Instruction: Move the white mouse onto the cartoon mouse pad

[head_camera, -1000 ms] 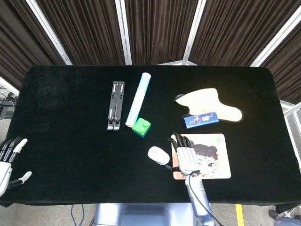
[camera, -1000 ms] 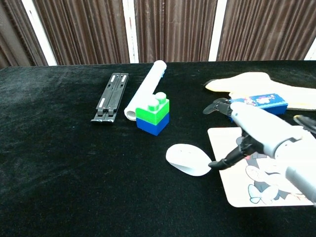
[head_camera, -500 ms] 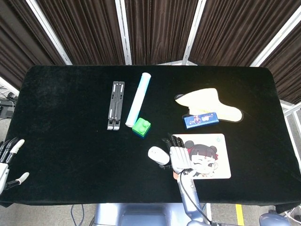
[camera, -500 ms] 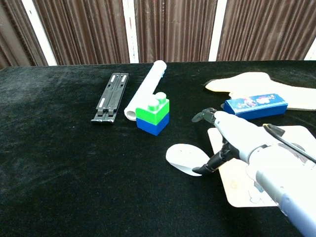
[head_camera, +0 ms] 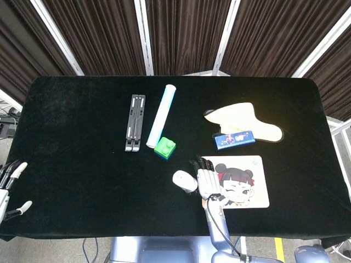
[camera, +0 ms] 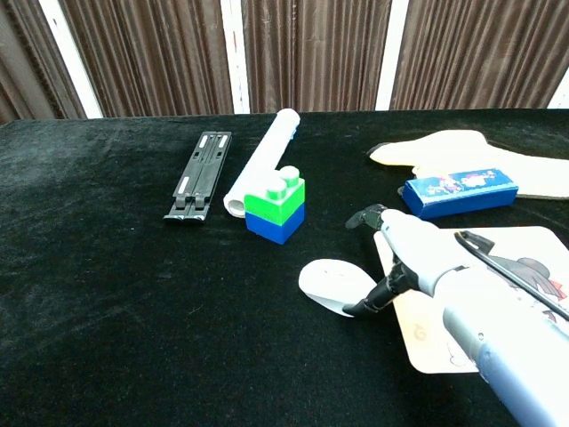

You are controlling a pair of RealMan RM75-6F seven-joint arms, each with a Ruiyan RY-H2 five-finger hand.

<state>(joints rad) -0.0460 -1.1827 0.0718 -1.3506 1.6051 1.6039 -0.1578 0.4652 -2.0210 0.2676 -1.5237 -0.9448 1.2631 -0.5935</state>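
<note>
Since one second ago the right hand (head_camera: pixel 207 181) has shifted left, off the middle of the cartoon mouse pad (head_camera: pixel 249 183) toward the white mouse (head_camera: pixel 185 180).

In the head view the mouse lies just left of the pad, not on it. The left hand (head_camera: pixel 7 185), far left of the pad, is empty with fingers apart.

In the chest view the right hand (camera: pixel 402 258) has fingers spread; its thumb seems to touch the white mouse (camera: pixel 335 286), nothing grasped. A shallow grip could make the smooth mouse slip away from the pad.
</note>
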